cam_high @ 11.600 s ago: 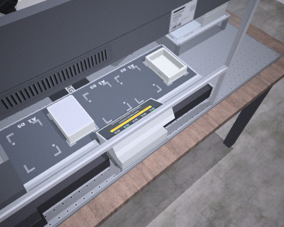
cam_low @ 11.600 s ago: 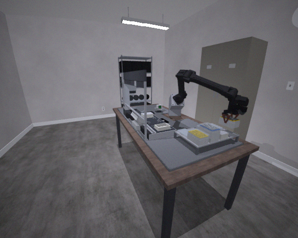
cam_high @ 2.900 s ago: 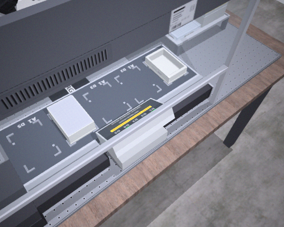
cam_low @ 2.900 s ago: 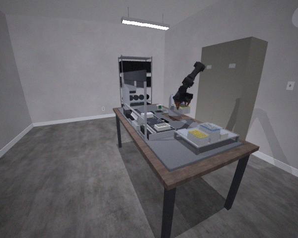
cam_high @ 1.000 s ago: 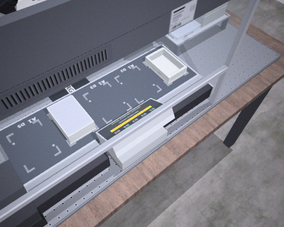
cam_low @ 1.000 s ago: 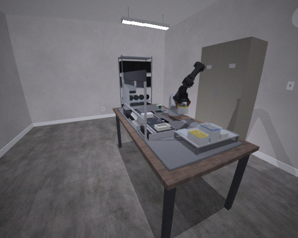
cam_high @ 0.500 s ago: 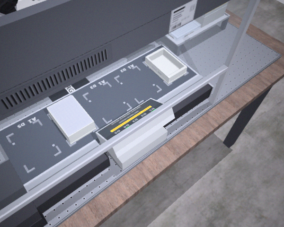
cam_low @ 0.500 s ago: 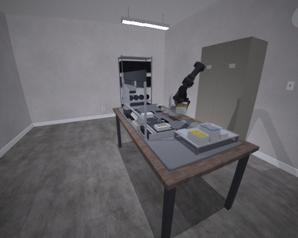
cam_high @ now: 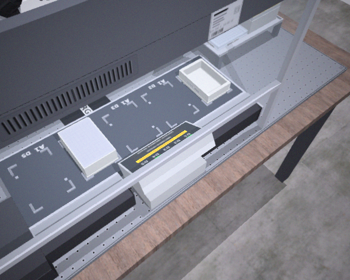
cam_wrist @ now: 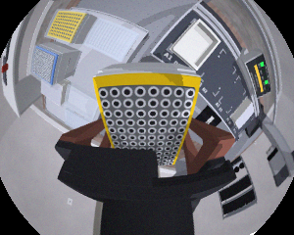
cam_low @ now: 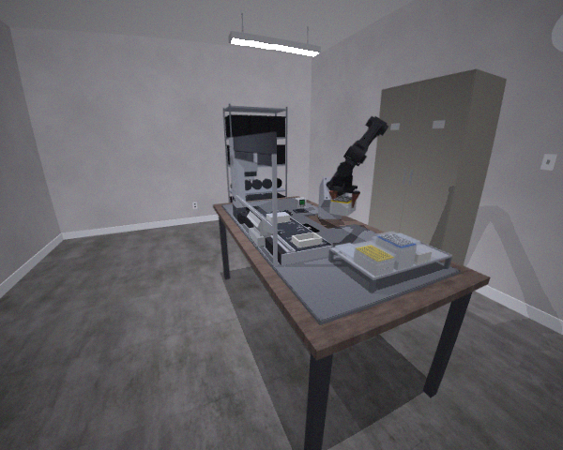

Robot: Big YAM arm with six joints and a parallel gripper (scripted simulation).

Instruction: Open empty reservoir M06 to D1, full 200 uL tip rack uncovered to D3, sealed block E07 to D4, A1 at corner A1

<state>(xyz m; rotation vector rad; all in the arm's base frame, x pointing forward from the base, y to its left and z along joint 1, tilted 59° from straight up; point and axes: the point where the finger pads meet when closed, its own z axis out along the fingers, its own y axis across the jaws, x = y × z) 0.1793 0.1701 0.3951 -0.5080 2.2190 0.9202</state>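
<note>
My gripper (cam_wrist: 146,117) (cam_low: 342,197) is shut on a yellow-rimmed tip rack (cam_wrist: 146,117) (cam_low: 341,205) whose top shows pale rings on a grey field. It holds the rack in the air over the far side of the table, beyond the deck. The white one-well reservoir (cam_high: 205,79) (cam_low: 305,238) (cam_wrist: 194,45) sits open in the D1 brackets. The white sealed deep-well block (cam_high: 87,146) sits in D4. The D3 brackets (cam_high: 106,118) hold nothing.
On the shelf (cam_low: 436,257) stand a yellow rack (cam_low: 373,254) (cam_wrist: 68,25) and a blue rack (cam_low: 397,240) (cam_wrist: 45,62); a clear cover (cam_high: 227,38) (cam_wrist: 115,35) lies flat there. A status panel (cam_high: 160,146) fronts the deck behind a rail (cam_high: 169,156) and a post (cam_high: 293,51).
</note>
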